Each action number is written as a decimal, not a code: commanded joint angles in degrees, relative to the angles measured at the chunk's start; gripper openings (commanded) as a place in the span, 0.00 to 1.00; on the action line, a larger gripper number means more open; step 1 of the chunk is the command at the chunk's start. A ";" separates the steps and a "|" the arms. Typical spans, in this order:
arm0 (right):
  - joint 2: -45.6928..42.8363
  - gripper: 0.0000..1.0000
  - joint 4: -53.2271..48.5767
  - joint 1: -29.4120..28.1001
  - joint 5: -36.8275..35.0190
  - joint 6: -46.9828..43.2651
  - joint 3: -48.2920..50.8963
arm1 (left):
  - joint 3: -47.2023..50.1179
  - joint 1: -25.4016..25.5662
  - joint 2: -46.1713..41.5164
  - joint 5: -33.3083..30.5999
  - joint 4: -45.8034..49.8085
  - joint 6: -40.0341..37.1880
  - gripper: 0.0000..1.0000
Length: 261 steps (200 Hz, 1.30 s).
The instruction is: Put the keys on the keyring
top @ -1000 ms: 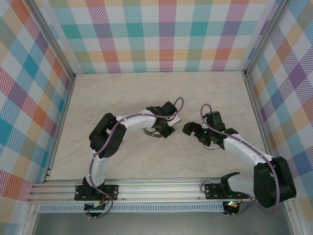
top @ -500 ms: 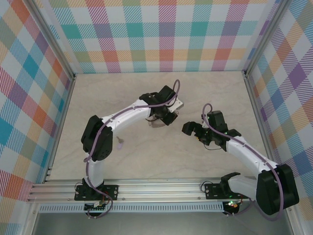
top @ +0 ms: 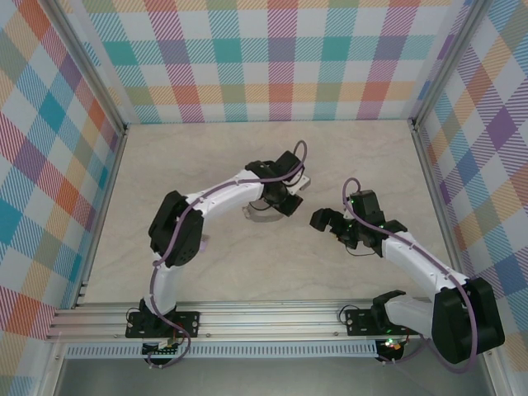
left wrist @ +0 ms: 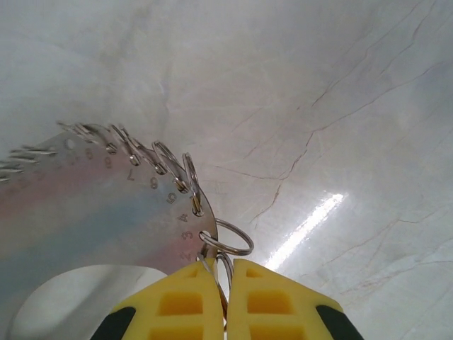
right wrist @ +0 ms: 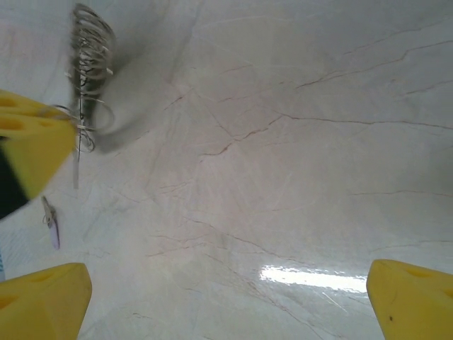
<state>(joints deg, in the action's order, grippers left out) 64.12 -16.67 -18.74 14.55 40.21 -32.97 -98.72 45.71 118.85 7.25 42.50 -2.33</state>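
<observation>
The keyring [left wrist: 106, 212] is a curved silver plate with numbered holes that carries several split rings [left wrist: 228, 238]. My left gripper [left wrist: 226, 290] is shut on a ring and the plate's edge at the low-numbered end. From above, the left gripper [top: 279, 200] holds the plate [top: 261, 216] over the middle of the table. My right gripper [top: 327, 224] stands open just to its right with nothing between its yellow fingertips [right wrist: 42, 297]. In the right wrist view the rings [right wrist: 89, 49] hang by the left gripper's yellow finger [right wrist: 32, 142], and the lilac-headed key [right wrist: 52, 228] lies on the table beyond.
The marble-patterned tabletop [top: 247, 272] is enclosed by checked walls [top: 272, 58] at the back and on both sides. An aluminium rail [top: 264, 318] runs along the near edge, where both arm bases are bolted.
The left arm rose with the plate and moved slightly toward the back. The right gripper stayed open and barely shifted.
</observation>
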 commanded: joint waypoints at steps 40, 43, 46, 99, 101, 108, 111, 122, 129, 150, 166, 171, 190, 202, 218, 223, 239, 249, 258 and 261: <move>2.85 1.00 -2.76 0.80 -4.58 3.99 -1.65 | 1.16 3.02 7.78 0.05 0.09 4.08 0.01; 3.15 1.00 -2.76 0.89 -4.61 4.25 -1.81 | 1.17 3.09 7.91 0.09 -0.08 4.25 0.02; 3.31 1.00 -2.71 0.98 -4.61 4.53 -1.90 | 1.17 3.07 8.01 0.13 -0.21 4.39 0.04; 6.53 1.00 -0.77 1.34 -3.39 6.96 -2.46 | 2.16 2.69 4.35 -0.72 -1.95 5.58 0.49; 6.61 1.00 -0.77 1.38 -3.43 6.98 -2.45 | 2.27 2.60 4.11 -0.80 -2.04 5.65 0.50; 6.79 1.00 -0.51 1.40 -3.30 7.21 -2.45 | 2.86 2.23 2.96 -1.06 -2.51 6.01 0.54; 6.85 1.00 -0.48 1.41 -3.30 7.25 -2.46 | 3.08 1.94 2.52 -1.09 -2.65 6.14 0.55; 7.33 1.00 0.01 1.43 -2.89 7.34 -2.55 | 4.20 0.94 0.84 -0.97 -3.54 6.89 0.57; 7.66 1.00 0.41 1.44 -2.41 7.34 -2.69 | 5.21 0.13 -0.37 -0.39 -4.42 7.43 0.58; 9.12 1.00 1.80 1.48 0.07 6.91 -3.41 | 8.11 -2.07 -3.48 0.65 -6.60 8.96 0.64; 10.37 0.99 3.35 1.43 2.64 6.55 -3.85 | 10.00 -3.39 -5.24 0.71 -7.60 9.51 0.65; 10.78 0.98 4.21 1.45 3.48 6.55 -3.81 | 10.48 -3.76 -5.78 0.60 -7.80 9.53 0.66; 12.42 0.90 8.00 1.34 7.37 7.42 -3.62 | 12.35 -5.13 -7.32 0.37 -8.55 9.93 0.67; 13.75 0.84 10.92 1.13 9.57 8.72 -3.30 | 13.16 -6.00 -7.91 0.48 -8.84 10.17 0.67; 16.14 0.75 14.11 0.18 10.91 9.99 -3.37 | 13.75 -7.60 -8.08 0.85 -8.90 10.54 0.67; 17.05 0.72 14.84 -0.18 10.96 10.31 -3.74 | 13.90 -8.04 -8.20 1.18 -9.07 10.74 0.67; 20.42 0.64 16.75 -1.39 11.17 10.93 -5.31 | 14.60 -9.29 -8.32 2.19 -9.43 11.35 0.67; 22.67 0.59 17.65 -2.05 11.53 11.35 -6.62 | 15.26 -9.74 -8.54 2.24 -9.57 11.47 0.67; 24.60 0.56 18.32 -2.66 11.74 11.62 -8.02 | 16.15 -10.06 -8.95 2.33 -10.00 11.69 0.67; 25.24 0.56 18.49 -2.76 11.75 11.70 -8.40 | 16.51 -10.11 -9.14 2.41 -10.17 11.87 0.67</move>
<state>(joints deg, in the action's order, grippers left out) 85.52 -3.07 -20.10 23.70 50.43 -37.60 -84.20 36.71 112.31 8.14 33.74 8.14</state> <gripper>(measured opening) 0.581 0.672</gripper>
